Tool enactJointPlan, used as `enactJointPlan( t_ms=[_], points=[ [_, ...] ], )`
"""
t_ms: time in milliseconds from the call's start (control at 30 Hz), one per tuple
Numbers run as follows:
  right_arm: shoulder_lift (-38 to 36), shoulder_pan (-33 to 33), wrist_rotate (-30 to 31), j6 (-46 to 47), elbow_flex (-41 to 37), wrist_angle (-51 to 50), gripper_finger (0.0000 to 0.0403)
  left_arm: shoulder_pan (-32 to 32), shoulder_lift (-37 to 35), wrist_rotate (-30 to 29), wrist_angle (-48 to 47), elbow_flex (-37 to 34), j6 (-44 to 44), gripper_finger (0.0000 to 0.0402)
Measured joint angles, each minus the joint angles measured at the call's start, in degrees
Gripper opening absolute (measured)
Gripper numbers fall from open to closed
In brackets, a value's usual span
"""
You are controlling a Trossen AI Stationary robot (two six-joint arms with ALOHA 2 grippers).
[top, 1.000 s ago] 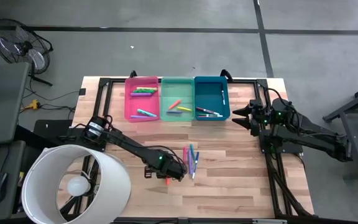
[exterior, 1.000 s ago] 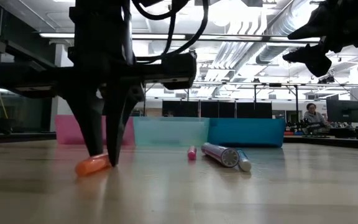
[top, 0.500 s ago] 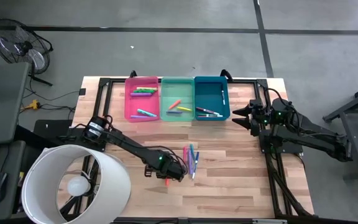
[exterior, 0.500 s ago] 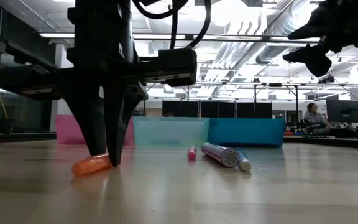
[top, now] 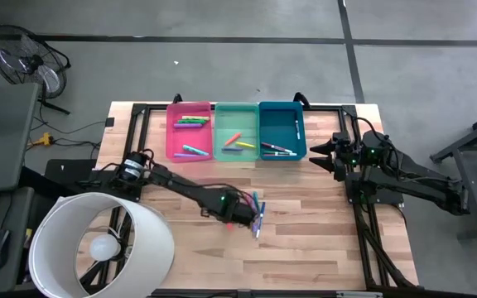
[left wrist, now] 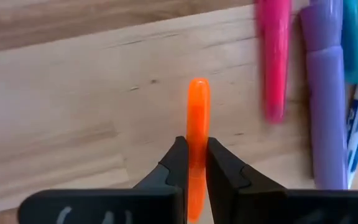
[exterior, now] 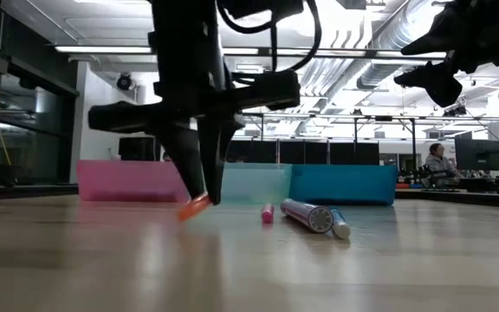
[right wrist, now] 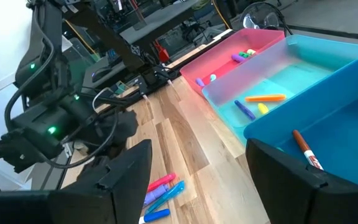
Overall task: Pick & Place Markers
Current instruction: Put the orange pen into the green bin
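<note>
While the left end effector [left wrist: 191, 163] is clenched on the orange marker [left wrist: 197, 112], the marker's long axis runs straight forward between the two fingers, with less than half of its length sticking out ahead of them. From table height the marker [exterior: 193, 206] hangs tilted and seems lifted just off the worktop [exterior: 249, 260], though I cannot be fully sure of this. It is beside the loose markers [top: 257, 211] near the middle of the worktop, and the three bins lie beyond them: the pink bin [top: 172, 132], the green bin [top: 235, 110] and the blue bin [top: 281, 111]. The left arm is nearer to the markers. The right end effector [top: 318, 154] waits released, just beside the blue bin. No brand or writing can be read on any marker.
</note>
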Motion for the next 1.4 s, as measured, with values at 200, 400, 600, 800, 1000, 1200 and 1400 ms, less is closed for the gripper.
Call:
enactJointPlan(
  t_ms=[200,400,600,800,1000,1200,1400],
  points=[
    [0.00,0.00,0.02,0.00,0.00,-0.02,0.0250,3.58,-0.09,0.17,-5.22,5.03,10.01,0.0023],
    [0.00,-0.01,0.02,0.00,0.00,0.00,0.0250,8.41,-0.18,-1.87,-10.21,11.24,23.67,0.0023],
    [0.00,0.00,0.01,0.00,0.00,-0.01,0.0250,14.34,-0.33,-2.58,-13.60,17.17,39.50,0.0023],
    [0.00,0.02,0.02,0.00,0.00,-0.02,0.0250,19.59,-0.35,-2.43,-13.80,19.01,54.08,0.0023],
    [-0.01,-0.01,0.02,0.00,0.00,-0.02,0.0250,24.03,-0.35,-0.19,-13.86,19.01,66.66,0.0023],
    [0.00,-0.01,0.02,0.00,0.00,0.00,0.0250,27.84,-0.37,2.07,-14.01,19.01,79.84,0.0023],
    [0.00,0.00,0.02,0.00,0.00,-0.02,0.0250,30.73,-0.42,2.49,-16.41,19.01,91.72,0.0023]
  ],
)
